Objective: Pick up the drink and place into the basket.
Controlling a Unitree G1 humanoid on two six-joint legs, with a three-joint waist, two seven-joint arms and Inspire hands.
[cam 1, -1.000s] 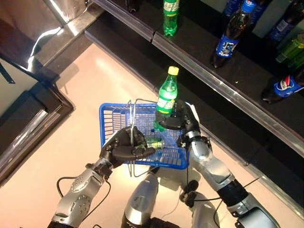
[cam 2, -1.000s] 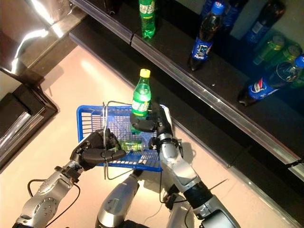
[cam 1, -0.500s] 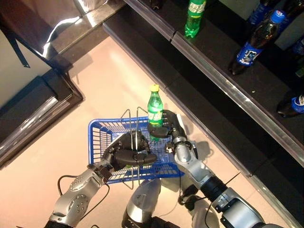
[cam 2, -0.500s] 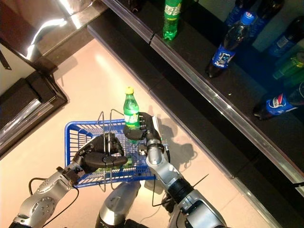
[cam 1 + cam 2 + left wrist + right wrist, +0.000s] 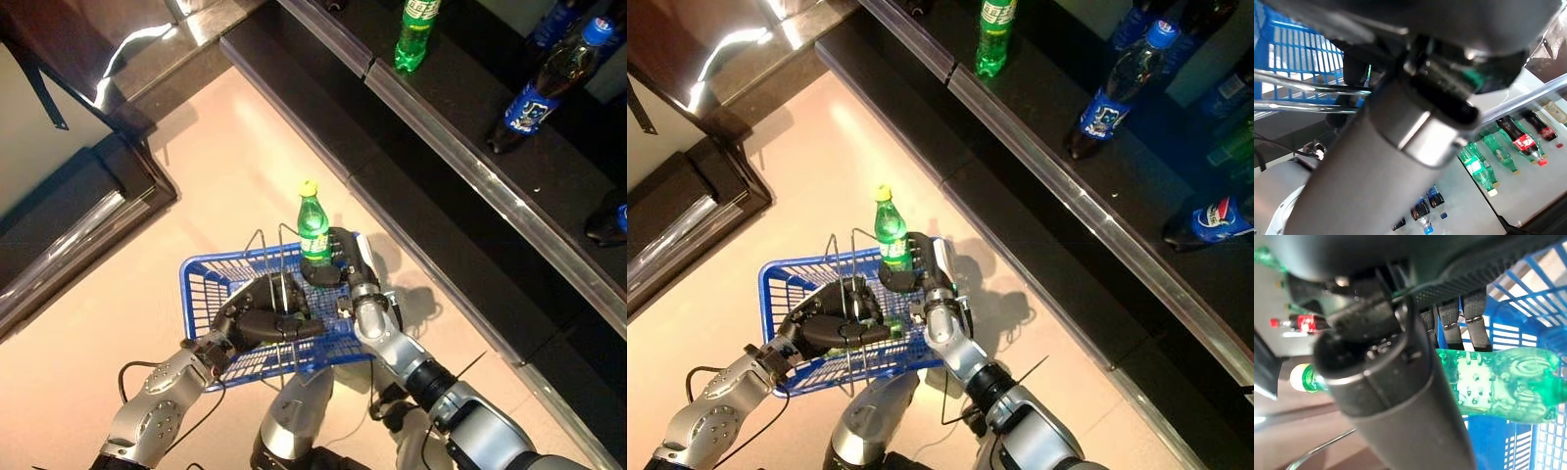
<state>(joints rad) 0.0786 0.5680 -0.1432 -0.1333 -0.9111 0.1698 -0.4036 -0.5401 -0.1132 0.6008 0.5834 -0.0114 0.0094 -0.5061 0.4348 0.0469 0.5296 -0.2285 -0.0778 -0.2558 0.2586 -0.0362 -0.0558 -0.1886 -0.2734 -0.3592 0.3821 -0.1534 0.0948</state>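
Fingers [image 5: 1469,325] of right hand [image 5: 345,266] curl round green bottle [image 5: 313,231] over blue basket [image 5: 201,289]; left hand [image 5: 257,318] clasps its handles [image 5: 276,255].

Head eyes look down on the basket [image 5: 211,284]; wrist views crowd it closely.

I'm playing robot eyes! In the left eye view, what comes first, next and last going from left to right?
Blue basket → left hand on the basket's wire handles → green bottle held upright by the right hand → dark bottle with a blue cap on the shelf.
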